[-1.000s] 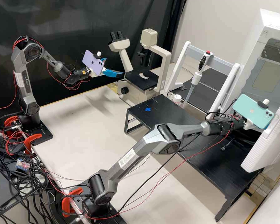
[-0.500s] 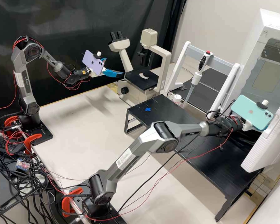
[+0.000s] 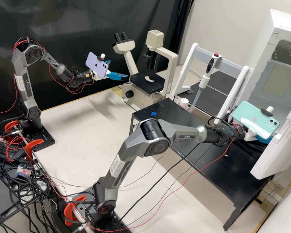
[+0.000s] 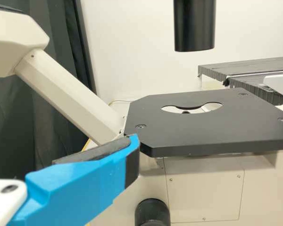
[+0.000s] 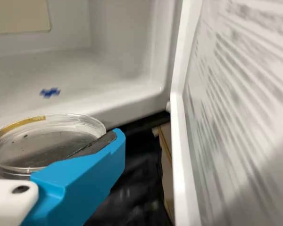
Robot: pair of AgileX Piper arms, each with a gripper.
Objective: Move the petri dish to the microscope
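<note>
High view: left end effector (image 3: 119, 69) spread, nearer the cream microscope (image 3: 130, 61) past the black desk's (image 3: 145, 111) left edge. Left wrist view: black square stage (image 4: 245, 125) ahead. Right wrist view: right end effector (image 5: 54, 132) pinching clear round petri dish (image 5: 42, 146).

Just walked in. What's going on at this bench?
The right arm's blue-fingered gripper is holding a clear, round plastic-looking petri dish between its fingers, at the mouth of the open white cabinet. The left arm's blue-fingered gripper is open and holds nothing, beside the cream microscope. The dish isn't on the microscope's flat black stage yet, so the delivery is still to be done.
</note>
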